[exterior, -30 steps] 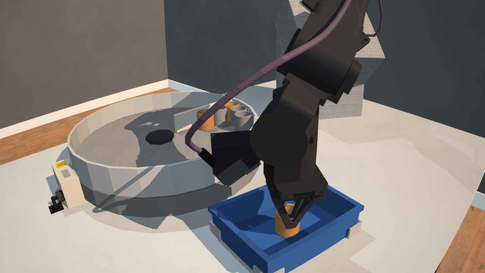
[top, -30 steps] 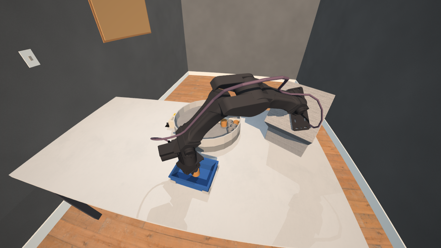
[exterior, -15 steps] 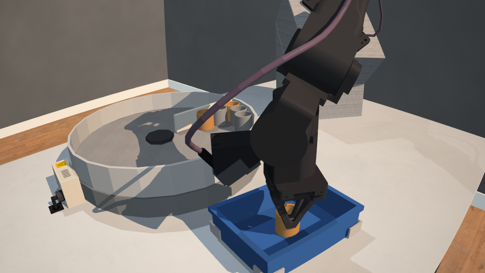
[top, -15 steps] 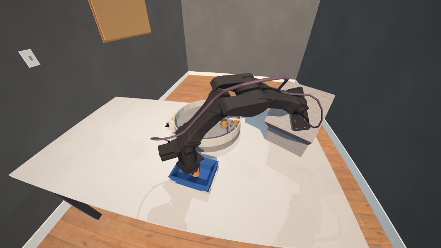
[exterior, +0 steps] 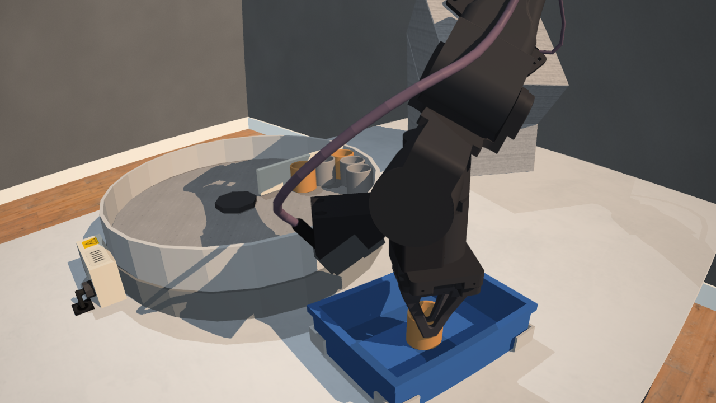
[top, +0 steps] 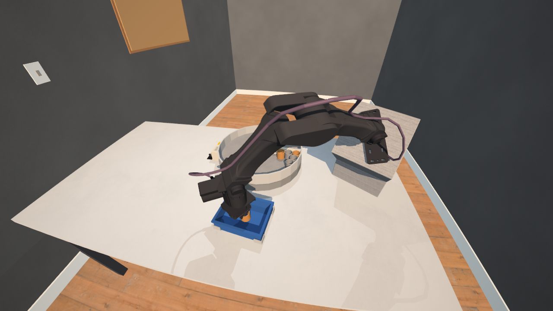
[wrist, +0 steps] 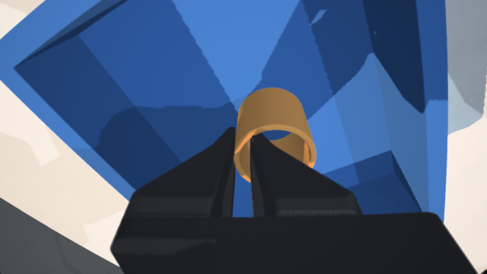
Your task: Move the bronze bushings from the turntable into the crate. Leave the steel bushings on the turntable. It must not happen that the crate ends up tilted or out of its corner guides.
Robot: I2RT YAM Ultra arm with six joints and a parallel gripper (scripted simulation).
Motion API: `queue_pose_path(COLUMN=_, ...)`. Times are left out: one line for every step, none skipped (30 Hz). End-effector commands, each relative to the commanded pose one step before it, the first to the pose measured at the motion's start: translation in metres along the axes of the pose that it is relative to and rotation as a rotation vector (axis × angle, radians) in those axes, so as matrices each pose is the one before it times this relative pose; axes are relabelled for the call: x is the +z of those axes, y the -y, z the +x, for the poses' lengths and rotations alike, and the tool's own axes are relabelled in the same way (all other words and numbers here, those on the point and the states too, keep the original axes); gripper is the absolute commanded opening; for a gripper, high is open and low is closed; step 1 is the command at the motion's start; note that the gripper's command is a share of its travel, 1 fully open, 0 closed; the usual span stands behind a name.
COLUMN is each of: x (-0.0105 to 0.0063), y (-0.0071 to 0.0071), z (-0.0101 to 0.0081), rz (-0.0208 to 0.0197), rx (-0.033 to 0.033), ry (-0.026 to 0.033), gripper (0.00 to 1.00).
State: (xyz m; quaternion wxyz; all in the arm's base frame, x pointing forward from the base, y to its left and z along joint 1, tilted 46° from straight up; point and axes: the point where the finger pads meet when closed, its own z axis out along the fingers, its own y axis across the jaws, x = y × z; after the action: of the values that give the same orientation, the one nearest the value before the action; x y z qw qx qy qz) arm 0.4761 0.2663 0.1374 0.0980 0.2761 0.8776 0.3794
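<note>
We see a bronze bushing (top: 246,216) (exterior: 420,334) (wrist: 275,110) upright inside the blue crate (top: 239,233) (exterior: 465,350) (wrist: 435,76), its wall pinched by the end effector (top: 243,217) (exterior: 429,328) (wrist: 243,137). The arm (top: 251,154) (exterior: 450,150) arches over the turntable (top: 266,181) (exterior: 195,268), wrist bent down. There we make out two bronze and three steel bushings, near the edge of the surface (top: 127,185) (exterior: 590,240) (wrist: 34,183) by the arm's base. The arm covers part of the turntable from above; the exterior view cuts off the crate's nearest corner.

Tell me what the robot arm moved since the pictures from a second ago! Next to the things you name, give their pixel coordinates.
Nothing has visibly changed. The gripper (top: 243,214) (exterior: 429,331) (wrist: 243,137) still pinches the wall of the bronze bushing (top: 246,218) (exterior: 415,336) (wrist: 272,108) inside the blue crate (top: 268,219) (exterior: 350,348) (wrist: 437,152). The crate and the bushings we can see on the turntable (top: 236,144) (exterior: 150,205) stayed put too.
</note>
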Motion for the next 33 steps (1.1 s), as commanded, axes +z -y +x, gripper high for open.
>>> queue_pose_path(x=-0.00051, y=0.00384, z=-0.00434, rz=-0.00031, rx=0.00826, ry=0.01887, gripper=0.00)
queue_pose_path(x=0.00000, y=0.00000, z=0.00000, rz=0.00000, rx=0.00000, ry=0.00000, gripper=0.00)
queue_pose_path(x=0.00000, y=0.00000, z=0.00000, rz=0.00000, rx=0.00000, ry=0.00000, gripper=0.00)
queue_pose_path(x=0.00000, y=0.00000, z=0.00000, rz=0.00000, rx=0.00000, ry=0.00000, gripper=0.00)
queue_pose_path(x=0.00000, y=0.00000, z=0.00000, rz=0.00000, rx=0.00000, ry=0.00000, gripper=0.00)
queue_pose_path(x=0.00002, y=0.00003, z=-0.00002, rz=0.00007, rx=0.00004, ry=-0.00002, gripper=0.00)
queue_pose_path(x=0.00014, y=0.00015, z=-0.00009, rz=0.00042, rx=0.00023, ry=-0.00011, gripper=0.00)
queue_pose_path(x=0.00033, y=0.00035, z=-0.00021, rz=0.00096, rx=0.00052, ry=-0.00026, gripper=0.00)
queue_pose_path(x=-0.00044, y=-0.00209, z=-0.00104, rz=-0.00377, rx=-0.00189, ry=0.00199, gripper=0.00)
queue_pose_path(x=-0.00108, y=-0.00409, z=-0.00173, rz=-0.00766, rx=-0.00387, ry=0.00385, gripper=0.00)
queue_pose_path(x=-0.00126, y=-0.00475, z=-0.00201, rz=-0.00890, rx=-0.00451, ry=0.00448, gripper=0.00)
queue_pose_path(x=-0.00085, y=-0.00262, z=-0.00128, rz=-0.00254, rx=-0.00125, ry=0.00163, gripper=0.00)
queue_pose_path(x=0.00000, y=0.00000, z=0.00000, rz=0.00000, rx=0.00000, ry=0.00000, gripper=0.00)
queue_pose_path(x=0.00000, y=0.00000, z=0.00000, rz=0.00000, rx=0.00000, ry=0.00000, gripper=0.00)
queue_pose_path(x=0.00081, y=0.00227, z=0.00012, rz=0.00774, rx=0.00402, ry=-0.00307, gripper=0.00)
queue_pose_path(x=0.00016, y=0.00142, z=0.00013, rz=0.00547, rx=0.00285, ry=-0.00211, gripper=0.00)
queue_pose_path(x=-0.00017, y=0.00078, z=0.00012, rz=0.00349, rx=0.00182, ry=-0.00130, gripper=0.00)
queue_pose_path(x=-0.00011, y=0.00049, z=0.00008, rz=0.00218, rx=0.00114, ry=-0.00082, gripper=0.00)
queue_pose_path(x=-0.00005, y=0.00021, z=0.00003, rz=0.00096, rx=0.00050, ry=-0.00036, gripper=0.00)
queue_pose_path(x=-0.00001, y=0.00004, z=0.00001, rz=0.00016, rx=0.00008, ry=-0.00006, gripper=0.00)
queue_pose_path(x=0.00000, y=0.00000, z=0.00000, rz=0.00000, rx=0.00000, ry=0.00000, gripper=0.00)
queue_pose_path(x=0.00000, y=0.00000, z=0.00000, rz=0.00000, rx=0.00000, ry=0.00000, gripper=0.00)
queue_pose_path(x=0.00000, y=0.00000, z=0.00000, rz=0.00000, rx=0.00000, ry=0.00000, gripper=0.00)
queue_pose_path(x=0.00000, y=0.00000, z=0.00000, rz=0.00000, rx=0.00000, ry=0.00000, gripper=0.00)
queue_pose_path(x=0.00000, y=0.00000, z=0.00000, rz=0.00000, rx=0.00000, ry=0.00000, gripper=0.00)
queue_pose_path(x=0.00000, y=0.00000, z=0.00000, rz=0.00000, rx=0.00000, ry=0.00000, gripper=0.00)
queue_pose_path(x=0.00000, y=0.00000, z=0.00000, rz=0.00000, rx=0.00000, ry=0.00000, gripper=0.00)
queue_pose_path(x=0.00000, y=0.00000, z=0.00000, rz=0.00000, rx=0.00000, ry=0.00000, gripper=0.00)
queue_pose_path(x=0.00000, y=0.00000, z=0.00000, rz=0.00000, rx=0.00000, ry=0.00000, gripper=0.00)
queue_pose_path(x=0.00000, y=0.00000, z=0.00000, rz=0.00000, rx=0.00000, ry=0.00000, gripper=0.00)
queue_pose_path(x=0.00000, y=0.00000, z=0.00000, rz=0.00000, rx=0.00000, ry=0.00000, gripper=0.00)
queue_pose_path(x=0.00000, y=0.00000, z=0.00000, rz=0.00000, rx=0.00000, ry=0.00000, gripper=0.00)
queue_pose_path(x=0.00000, y=0.00000, z=0.00000, rz=0.00000, rx=0.00000, ry=0.00000, gripper=0.00)
